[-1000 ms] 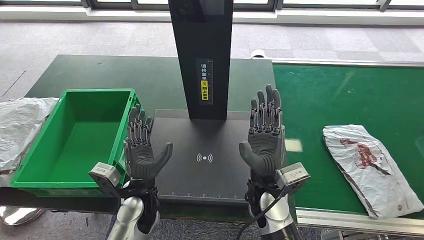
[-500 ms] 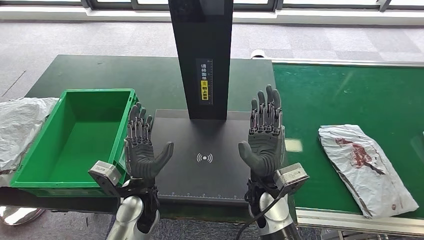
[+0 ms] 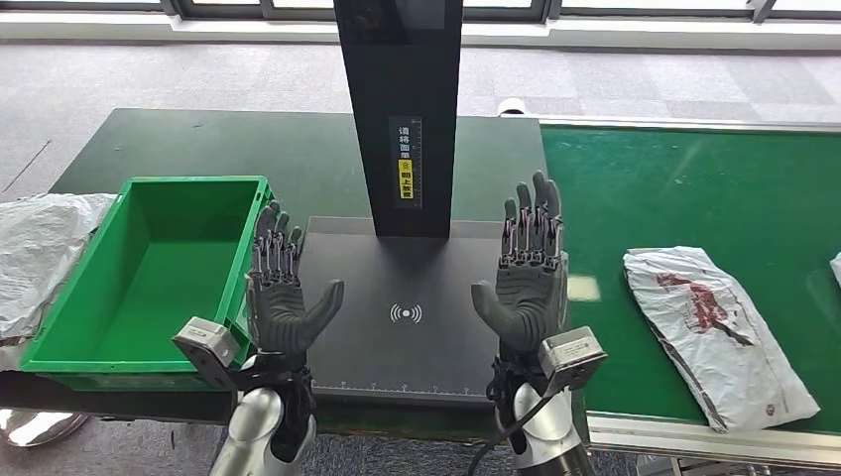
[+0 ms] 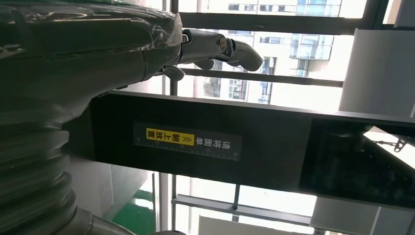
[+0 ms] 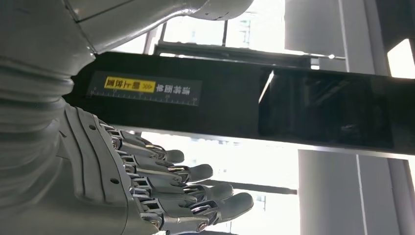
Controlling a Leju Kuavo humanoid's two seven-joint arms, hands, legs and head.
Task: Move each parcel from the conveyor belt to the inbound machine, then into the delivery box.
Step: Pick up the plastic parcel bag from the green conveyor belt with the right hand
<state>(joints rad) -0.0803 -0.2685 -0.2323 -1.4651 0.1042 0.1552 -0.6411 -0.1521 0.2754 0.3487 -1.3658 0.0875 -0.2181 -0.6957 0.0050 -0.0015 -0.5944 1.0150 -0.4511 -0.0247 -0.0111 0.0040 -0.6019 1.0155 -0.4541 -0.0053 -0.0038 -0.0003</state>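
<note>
A white plastic parcel point(image 3: 716, 335) with a dark red print lies on the green conveyor belt point(image 3: 694, 188) at the right. The inbound machine's black scan plate point(image 3: 405, 317) and its black post point(image 3: 399, 109) stand in the middle. The green delivery box point(image 3: 149, 278) sits empty at the left. My left hand point(image 3: 283, 293) is raised palm up over the plate's left edge, fingers spread, holding nothing. My right hand point(image 3: 526, 273) is raised over the plate's right edge, fingers spread and empty, well left of the parcel. The post's label point(image 4: 188, 141) faces both wrist cameras.
A crumpled white bag point(image 3: 35, 253) lies left of the green box. The edge of another white parcel point(image 3: 835, 268) shows on the belt at the far right. A metal rail point(image 3: 714, 436) borders the belt's near side. Windows lie beyond the table.
The parcel has travelled left along the belt toward my right hand. A second white parcel's edge has come in at the far right. My left hand stays almost still; my right hand is starting to move.
</note>
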